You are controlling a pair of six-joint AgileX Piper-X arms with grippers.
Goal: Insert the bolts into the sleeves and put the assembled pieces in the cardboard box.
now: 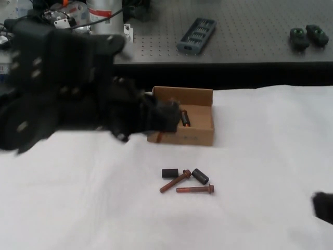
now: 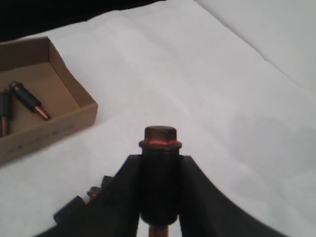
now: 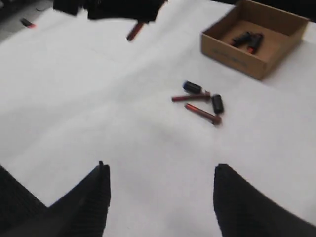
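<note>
My left gripper (image 2: pixel 159 165) is shut on a black sleeve with a copper bolt (image 2: pixel 159 138) through it; the bolt's hex head sticks out past the fingers. In the high view this gripper (image 1: pixel 165 119) hangs at the near left corner of the cardboard box (image 1: pixel 197 136). Two assembled pieces (image 2: pixel 28 101) lie inside the box (image 2: pixel 59 129). On the white cloth in front of the box lie two loose sleeves (image 1: pixel 169 173) and two bolts (image 1: pixel 195 189). My right gripper (image 3: pixel 160 197) is open and empty, low over the cloth, well short of those loose parts (image 3: pixel 200 101).
White cloth covers the near bench. Behind it is a dark perforated table with a blue-grey rack (image 1: pixel 196 35), two small dark parts (image 1: pixel 308 36) and cluttered gear at the far left (image 1: pixel 67 15). Open cloth lies right of the box.
</note>
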